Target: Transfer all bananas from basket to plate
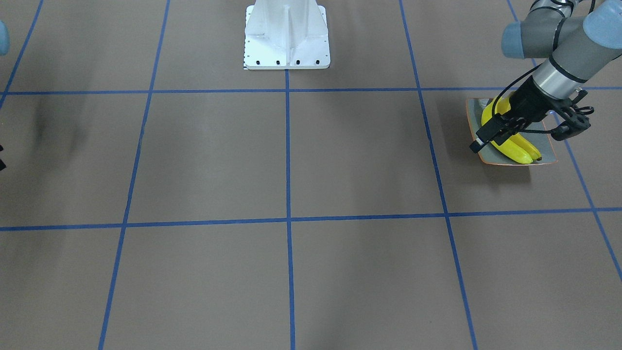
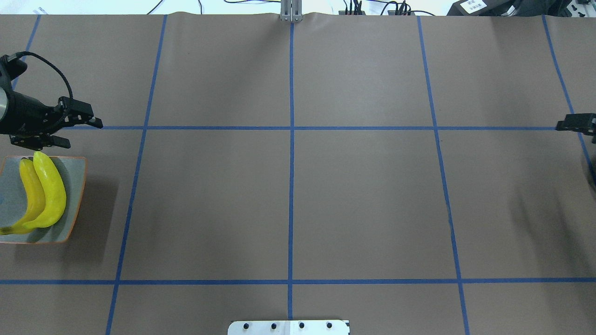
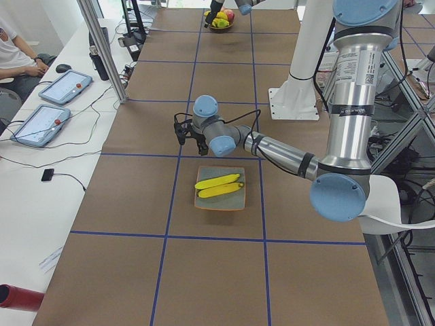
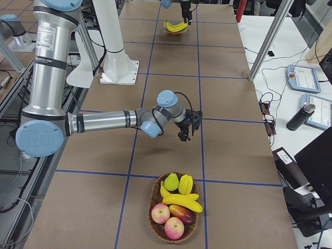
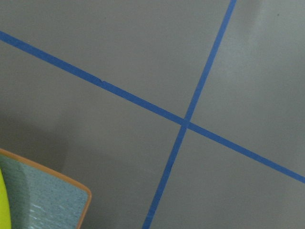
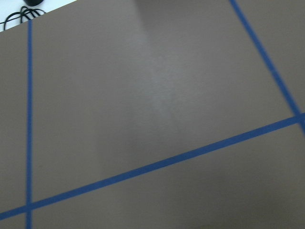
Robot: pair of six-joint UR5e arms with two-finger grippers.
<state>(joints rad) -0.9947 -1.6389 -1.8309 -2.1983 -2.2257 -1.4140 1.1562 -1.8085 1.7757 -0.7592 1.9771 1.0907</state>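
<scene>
Two yellow bananas (image 2: 50, 195) lie side by side on the grey-green plate (image 2: 77, 186) at the table's left end; they also show in the exterior left view as bananas (image 3: 219, 187) on the plate (image 3: 236, 202). My left gripper (image 2: 83, 134) hovers open and empty just past the plate's far edge. The basket (image 4: 152, 199) at the other end holds two bananas (image 4: 182, 201) among other fruit. My right gripper (image 2: 577, 124) is open and empty at the overhead view's right edge, short of the basket, seen as the near gripper (image 4: 188, 129) in the exterior right view.
Pears (image 4: 179, 182), apples (image 4: 167, 220) and a reddish mango (image 4: 181, 211) share the basket. The white robot base (image 1: 286, 39) stands at mid-table. Blue tape lines grid the brown table. A side desk holds tablets (image 3: 58, 102), and a person sits beside it.
</scene>
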